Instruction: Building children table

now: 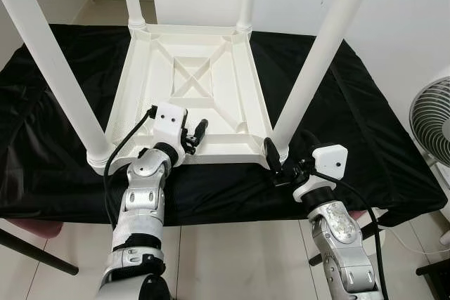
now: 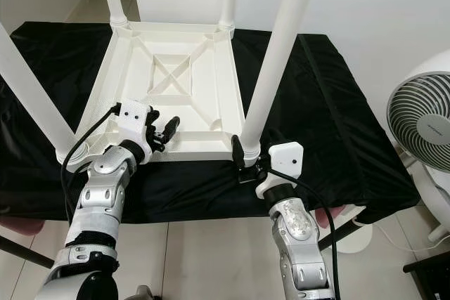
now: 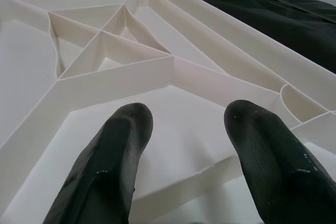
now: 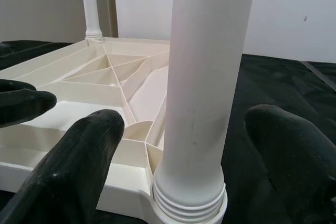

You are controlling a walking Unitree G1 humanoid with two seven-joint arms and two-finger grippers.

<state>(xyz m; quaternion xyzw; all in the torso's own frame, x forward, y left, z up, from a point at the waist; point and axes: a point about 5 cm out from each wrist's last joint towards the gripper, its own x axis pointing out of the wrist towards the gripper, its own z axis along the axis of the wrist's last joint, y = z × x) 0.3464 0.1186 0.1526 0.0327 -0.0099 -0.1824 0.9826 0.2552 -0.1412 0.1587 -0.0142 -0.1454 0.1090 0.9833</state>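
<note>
A white children's table (image 1: 190,82) is seen upside down at the centre of the frame, on a black cloth (image 1: 365,131), its four legs pointing up. The left gripper (image 1: 195,135) is held open over the near rim. The right gripper (image 4: 184,145) is spread open around the lower-right leg (image 1: 309,68), not clamped.
</note>
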